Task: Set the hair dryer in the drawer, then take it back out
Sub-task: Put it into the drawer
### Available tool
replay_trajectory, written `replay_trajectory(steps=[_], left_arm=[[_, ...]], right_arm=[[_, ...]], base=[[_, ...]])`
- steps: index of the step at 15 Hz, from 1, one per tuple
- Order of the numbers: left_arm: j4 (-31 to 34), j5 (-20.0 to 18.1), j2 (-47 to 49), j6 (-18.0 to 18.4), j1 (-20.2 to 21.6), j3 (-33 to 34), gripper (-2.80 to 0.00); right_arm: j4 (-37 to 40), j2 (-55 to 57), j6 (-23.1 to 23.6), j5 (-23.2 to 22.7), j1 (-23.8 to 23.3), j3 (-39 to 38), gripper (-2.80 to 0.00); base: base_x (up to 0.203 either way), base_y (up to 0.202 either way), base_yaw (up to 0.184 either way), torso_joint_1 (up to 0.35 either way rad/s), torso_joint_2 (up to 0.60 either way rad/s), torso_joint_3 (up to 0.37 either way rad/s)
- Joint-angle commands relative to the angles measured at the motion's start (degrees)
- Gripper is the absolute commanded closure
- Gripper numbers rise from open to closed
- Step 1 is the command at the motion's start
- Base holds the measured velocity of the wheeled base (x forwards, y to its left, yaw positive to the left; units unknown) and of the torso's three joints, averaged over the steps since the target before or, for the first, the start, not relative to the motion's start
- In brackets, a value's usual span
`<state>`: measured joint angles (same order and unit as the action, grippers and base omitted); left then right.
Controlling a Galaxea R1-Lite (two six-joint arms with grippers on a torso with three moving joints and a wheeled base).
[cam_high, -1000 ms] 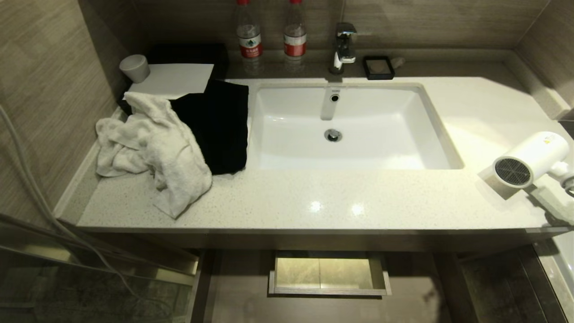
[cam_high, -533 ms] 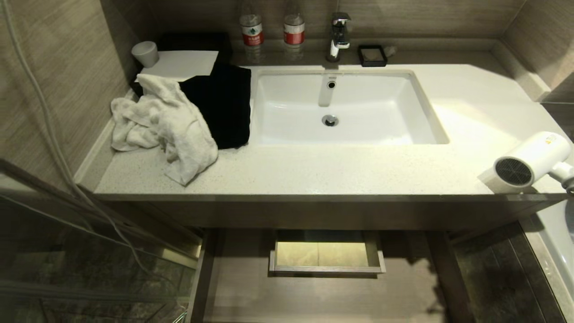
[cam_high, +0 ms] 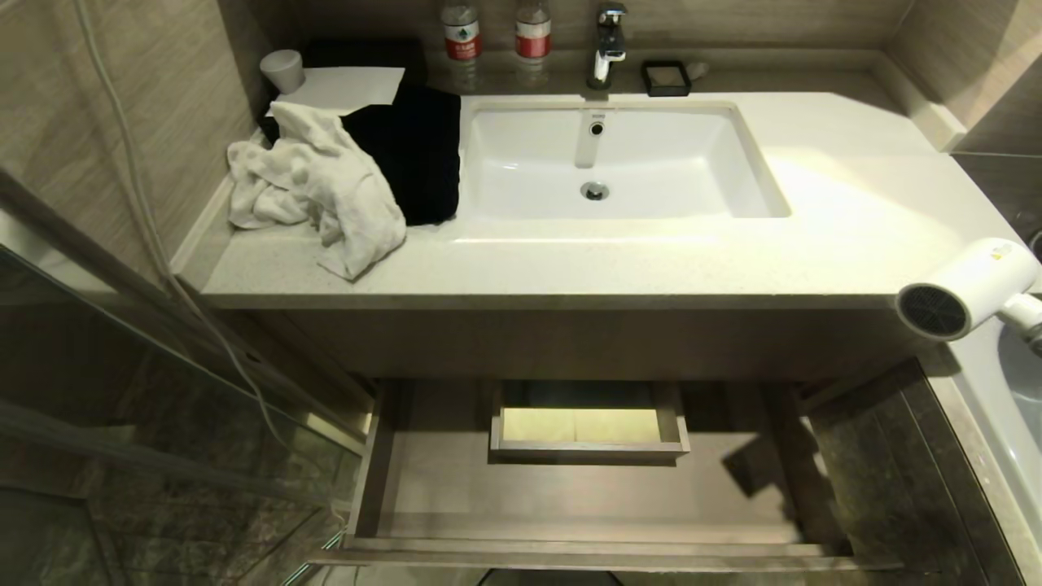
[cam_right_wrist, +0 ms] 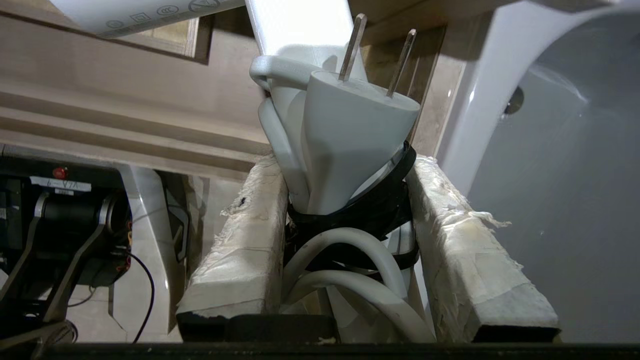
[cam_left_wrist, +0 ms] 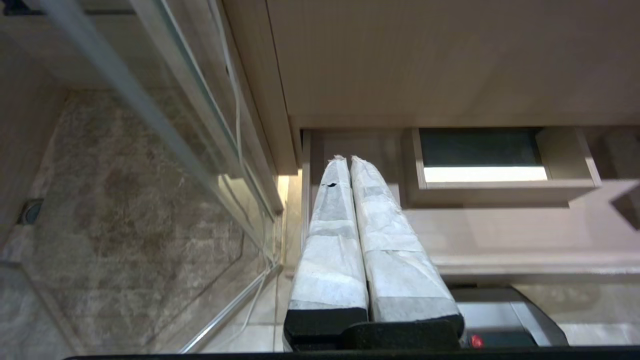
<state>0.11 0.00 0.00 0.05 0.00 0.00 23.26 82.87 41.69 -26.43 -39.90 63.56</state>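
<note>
**Hair dryer held at the desk's right end, drawer pulled out below**

The right hand (cam_right_wrist: 345, 200) is partly open, its two taped fingers (cam_right_wrist: 240, 240) clamped on the bundled white cord and plug (cam_right_wrist: 350, 130) of the hair dryer (cam_high: 965, 289). In the head view the dryer hangs off the right end of the desk (cam_high: 619, 260), grey grille facing forward, clear of the desk's surface — beside a white tub (cam_high: 1005, 407).

The left hand (cam_left_wrist: 350, 165) is pressed shut and holds nothing; it points toward the left side of the drawer (cam_high: 586, 505).

The drawer stands pulled out beneath the desk, with its boxed cut-out (cam_high: 588, 423) at the middle of the back. On the desk sit a sink (cam_high: 610, 163), a crumpled white towel (cam_high: 317, 183) over a black cloth (cam_high: 419, 159), a cup (cam_high: 282, 69), two bottles (cam_high: 496, 37) and a tap (cam_high: 606, 41) — all well apart from the dryer.
</note>
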Motion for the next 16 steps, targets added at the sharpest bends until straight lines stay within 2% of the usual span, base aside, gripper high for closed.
replay_trajectory(steps=[1,13,16], left_arm=[[0.0,0.0,0.0,0.0,0.0,0.0,0.0],[0.0,0.0,0.0,0.0,0.0,0.0,0.0],[0.0,0.0,0.0,0.0,0.0,0.0,0.0]], right_arm=[[0.1,-0.4,0.2,-0.2,0.0,-0.2,0.0],[0.0,-1.7,0.3,-0.2,0.0,-2.3,0.0],[0.0,-1.8,0.3,-0.2,0.0,-2.5,0.0]], base=[[0.0,0.0,0.0,-0.228,-0.04,-0.272],[0.0,0.0,0.0,-0.185,-0.13,-0.312],[0.0,0.0,0.0,-0.061,-0.09,-0.139]])
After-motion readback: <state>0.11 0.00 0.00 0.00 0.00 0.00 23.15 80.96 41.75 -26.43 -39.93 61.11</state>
